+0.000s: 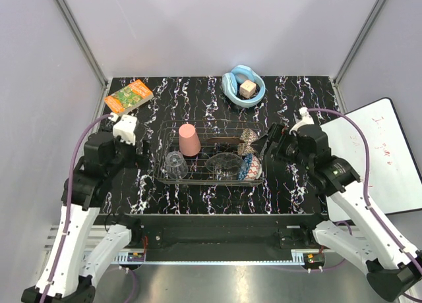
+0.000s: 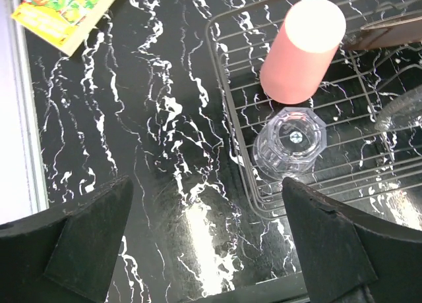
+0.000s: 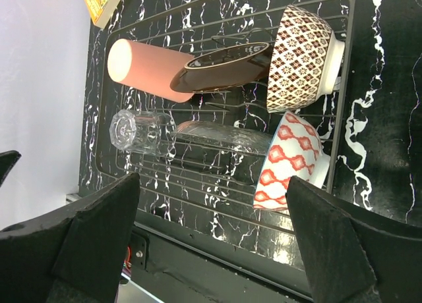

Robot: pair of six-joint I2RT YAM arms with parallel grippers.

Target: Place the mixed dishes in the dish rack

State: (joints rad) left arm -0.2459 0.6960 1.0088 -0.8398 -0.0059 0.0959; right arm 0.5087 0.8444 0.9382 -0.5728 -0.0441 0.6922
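Observation:
The wire dish rack point(image 1: 166, 178) sits mid-table. In it stand the upside-down pink cup point(image 1: 190, 139), the clear glass cup point(image 1: 175, 165), the clear glass bowl point(image 1: 225, 163), a dark plate point(image 1: 221, 141) leaning on edge, a brown patterned bowl point(image 1: 248, 138) and the small patterned bowl point(image 1: 252, 166), blue inside. My left gripper point(image 1: 140, 155) is open and empty just left of the rack point(image 2: 224, 92), near the glass cup point(image 2: 290, 141) and pink cup point(image 2: 303, 49). My right gripper point(image 1: 267, 143) is open and empty at the rack's right end point(image 3: 352, 13), above the small patterned bowl point(image 3: 290, 161).
A light-blue bowl with a tan cube point(image 1: 244, 89) stands behind the rack. An orange-green book point(image 1: 128, 95) lies at the back left, also in the left wrist view point(image 2: 62, 10). A whiteboard point(image 1: 382, 151) leans off the table's right edge.

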